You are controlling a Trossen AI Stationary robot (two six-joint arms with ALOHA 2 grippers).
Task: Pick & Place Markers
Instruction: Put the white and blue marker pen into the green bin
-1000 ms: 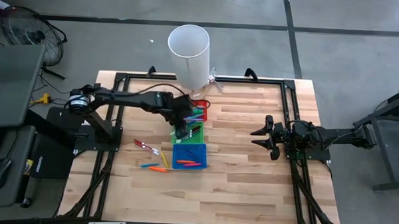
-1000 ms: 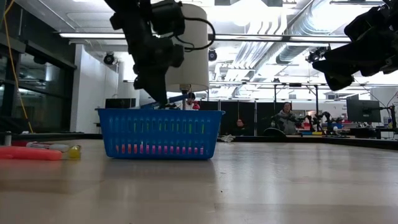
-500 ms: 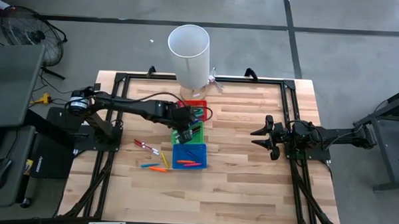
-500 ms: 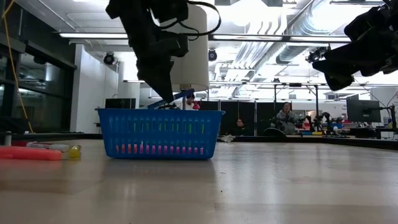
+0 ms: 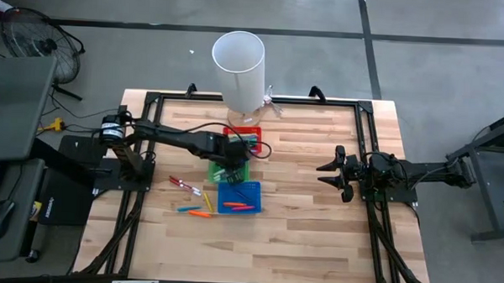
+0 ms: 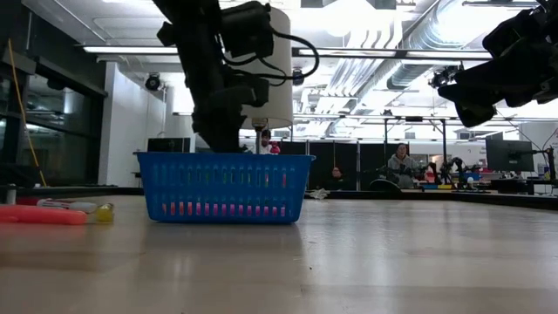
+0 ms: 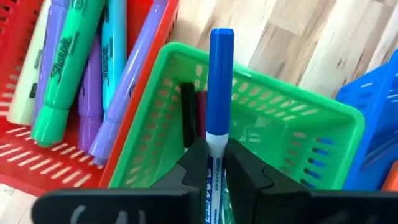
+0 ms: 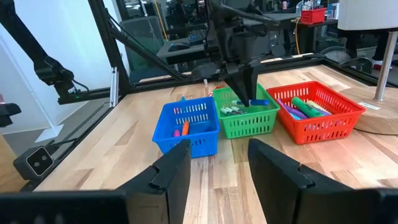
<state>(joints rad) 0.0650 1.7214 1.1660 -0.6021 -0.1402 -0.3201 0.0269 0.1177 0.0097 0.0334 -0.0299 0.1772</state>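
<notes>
Wooden table [image 5: 307, 236] carries three bins; left gripper [image 7: 210, 155] clamps a blue marker [image 7: 219, 93]; right gripper [image 5: 328, 172] gapes.

Wooden desk [image 5: 307, 236] bearing three plastic bins in a row: red bin [image 5: 250, 135], green bin [image 5: 237, 168], blue bin [image 5: 239, 196]; a white cylinder [image 5: 238, 67] stands at the far edge; a fan [image 5: 29, 34] on the floor beyond
</notes>
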